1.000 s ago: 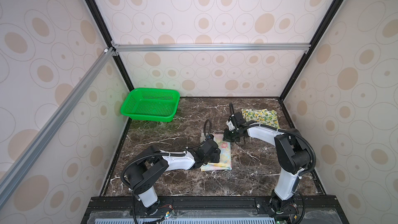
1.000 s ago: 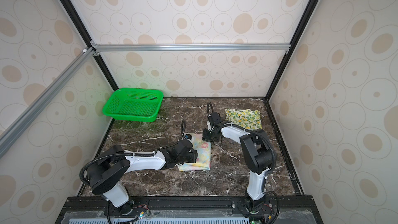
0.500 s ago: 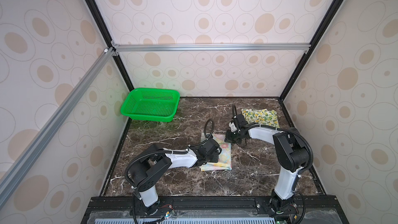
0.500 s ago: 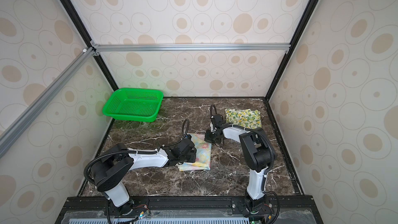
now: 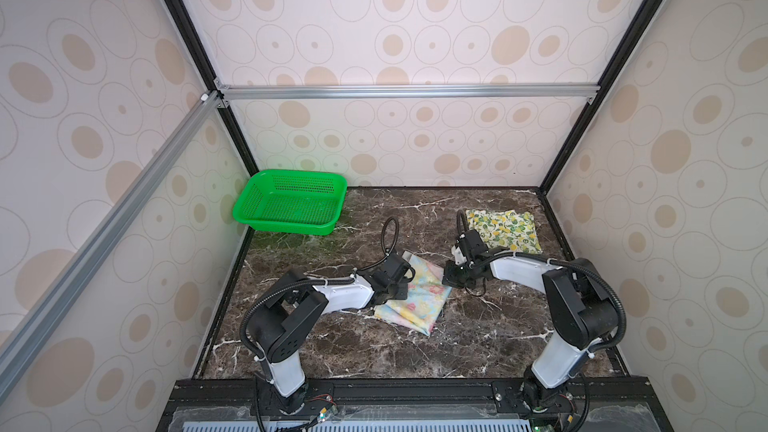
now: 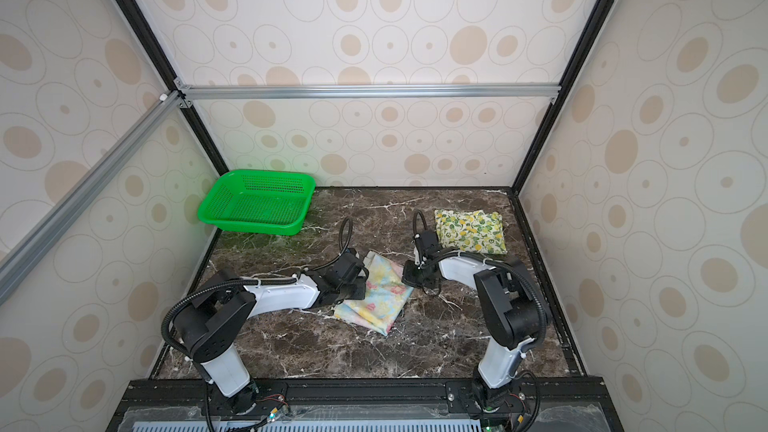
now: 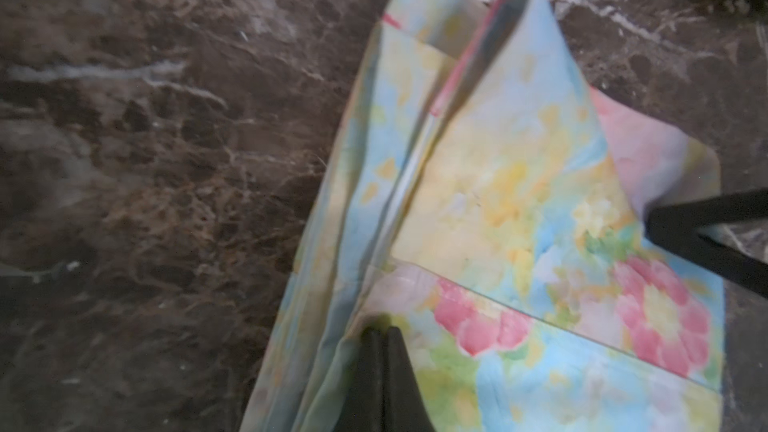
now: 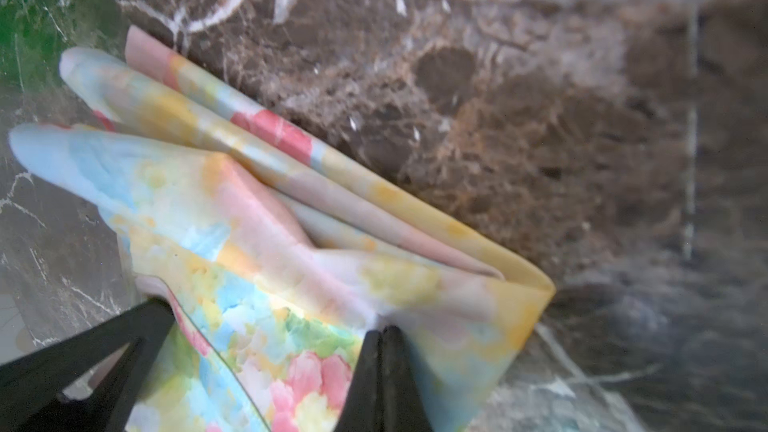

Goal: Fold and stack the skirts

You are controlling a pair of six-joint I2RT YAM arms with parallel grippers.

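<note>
Green basket (image 5: 286,227) sits at the 10 o'clock corner of the marble table (image 5: 332,351), tight against the back and left walls. Inside it only its own perforated floor shows, in both top views.

Lemon skirt (image 5: 503,231) is at 1 o'clock, a flat folded rectangle on the bare marble near the right wall, well apart from the basket.

Pastel skirt (image 5: 417,305) is folded and lies about mid-table, near the lemon skirt but not touching it.

Left gripper (image 5: 404,289) is on the pastel skirt's 9 o'clock edge. Right gripper (image 5: 449,280) is at its 2 o'clock corner.

Left wrist view: left gripper (image 7: 380,332) has its tips pressed together, clamped on a bunched fold of the pastel skirt (image 7: 519,201). The far layers stand up in a loose curl.

Right wrist view: right gripper (image 8: 382,332) also has its tips together, pinching the top layer of the pastel skirt (image 8: 257,243), which puckers at the tips. The cloth's edges lift off the marble, several layers visible.

The lemon skirt lies at 12 to 1 o'clock from the right gripper, just behind that arm's wrist. Contact between arm and cloth: cannot tell.
</note>
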